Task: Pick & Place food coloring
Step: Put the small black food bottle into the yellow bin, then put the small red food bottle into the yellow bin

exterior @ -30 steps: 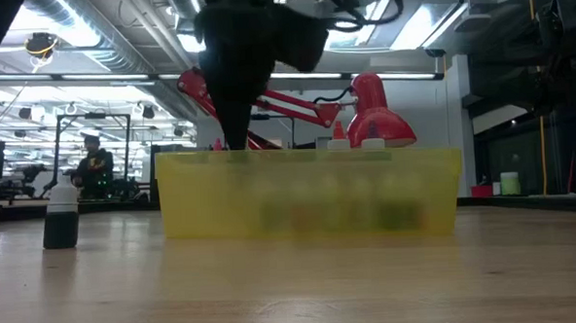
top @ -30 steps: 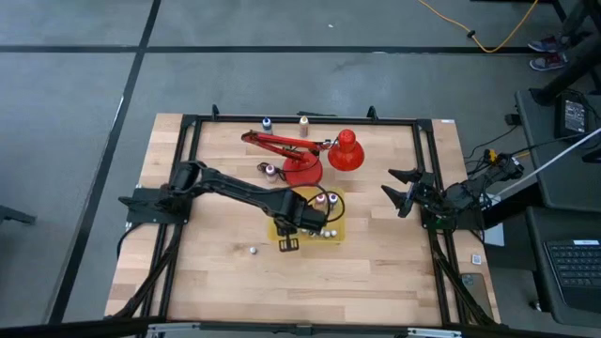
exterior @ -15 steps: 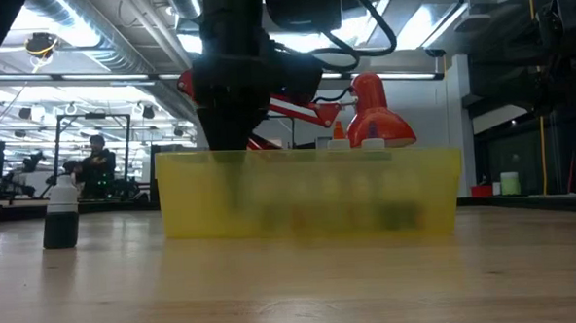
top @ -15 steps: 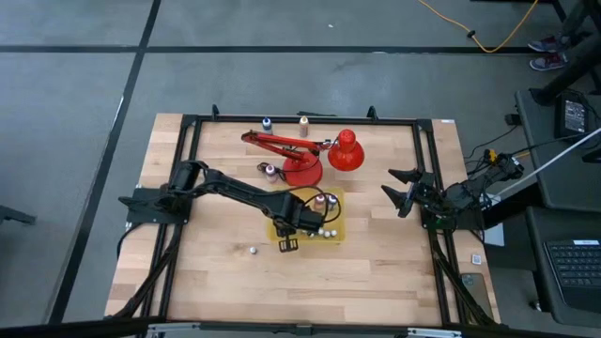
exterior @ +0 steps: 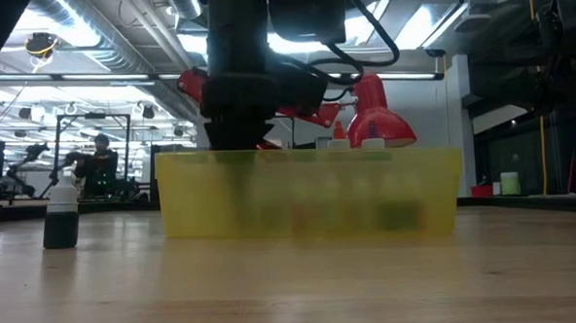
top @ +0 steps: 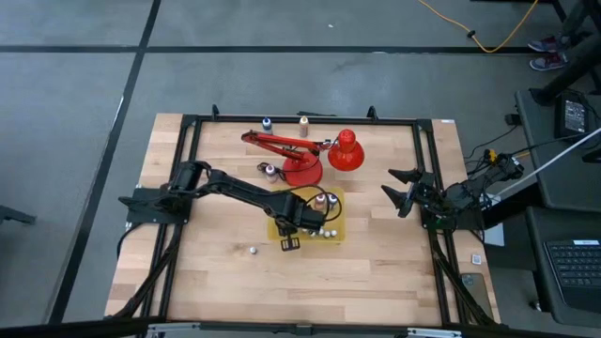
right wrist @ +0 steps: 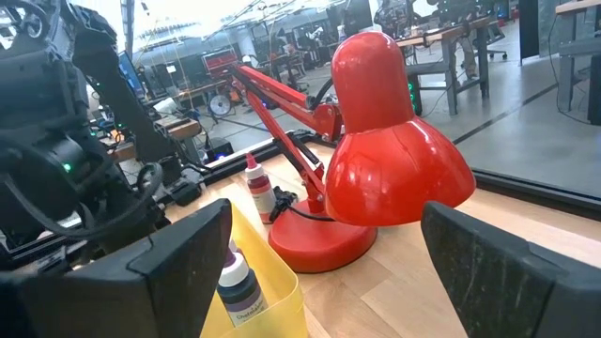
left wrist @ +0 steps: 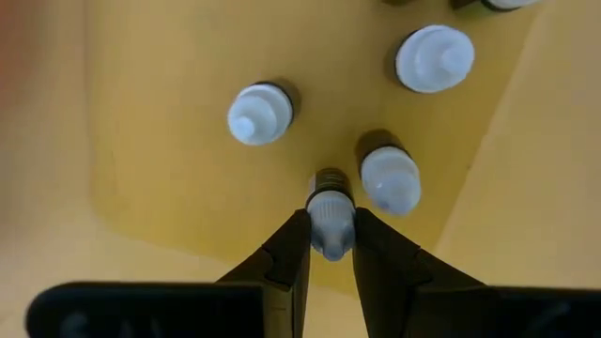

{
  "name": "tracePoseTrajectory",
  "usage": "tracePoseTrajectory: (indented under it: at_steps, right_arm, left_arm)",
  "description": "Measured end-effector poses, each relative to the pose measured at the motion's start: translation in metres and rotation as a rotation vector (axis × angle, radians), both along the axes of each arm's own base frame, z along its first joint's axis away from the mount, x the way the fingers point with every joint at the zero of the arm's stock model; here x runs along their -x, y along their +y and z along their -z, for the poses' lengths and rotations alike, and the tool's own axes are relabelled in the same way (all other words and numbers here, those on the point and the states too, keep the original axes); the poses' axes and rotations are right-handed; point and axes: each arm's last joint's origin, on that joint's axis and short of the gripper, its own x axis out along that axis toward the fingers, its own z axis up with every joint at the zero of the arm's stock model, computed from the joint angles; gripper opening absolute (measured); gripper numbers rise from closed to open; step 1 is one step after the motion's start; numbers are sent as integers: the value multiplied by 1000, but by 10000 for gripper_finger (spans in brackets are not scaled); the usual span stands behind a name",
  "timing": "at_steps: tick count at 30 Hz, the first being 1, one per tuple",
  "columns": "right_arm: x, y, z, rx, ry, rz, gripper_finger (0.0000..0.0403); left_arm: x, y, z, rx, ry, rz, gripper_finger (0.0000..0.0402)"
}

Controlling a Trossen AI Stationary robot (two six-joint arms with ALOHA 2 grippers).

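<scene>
Food coloring bottles [left wrist: 258,114] stand in a yellow tray [top: 334,225] near the middle of a wooden table [top: 376,272], where the left gripper [left wrist: 331,246] reaches down and pinches one small white-capped bottle [left wrist: 329,211] between its two dark fingers [left wrist: 291,249]. In the left wrist view four more white caps show around it on the tray floor, one almost touching the held bottle; their colours are hidden under the caps.

From table height the tray's frosted plastic wall blurs its contents into faint smears, and the left arm (a dark column) blocks the part behind it. Another bottle [exterior: 61,215] with dark contents stands alone on the bare wood, well apart from the tray. Further bottles stand near the table's far edge [top: 267,123], and one just beside the round base of a glossy red desk lamp [top: 345,150].

The right gripper [top: 402,188] waits at the table's right edge with its fingers spread wide, leaving open wood between it and the tray. A person [exterior: 99,160] is dimly visible in the room beyond.
</scene>
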Motion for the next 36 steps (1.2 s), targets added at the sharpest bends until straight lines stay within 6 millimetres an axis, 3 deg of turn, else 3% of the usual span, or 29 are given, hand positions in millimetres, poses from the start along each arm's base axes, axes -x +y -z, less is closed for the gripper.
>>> tracePoseTrajectory:
  at_steps: [6,21,30,36]
  right_arm:
    - [0,0,0,1,1,0,347]
    - [0,0,0,1,0,0,347]
    - [0,0,0,1,1,0,347]
    - [0,0,0,0,0,0,347]
  left_arm:
    - [-1,0,0,-2,-12,4,66]
    - [-1,4,0,-1,-9,-6,132]
    - [0,7,-8,28,-21,-15,195]
    - [5,12,-28,-3,-68,-50,241]
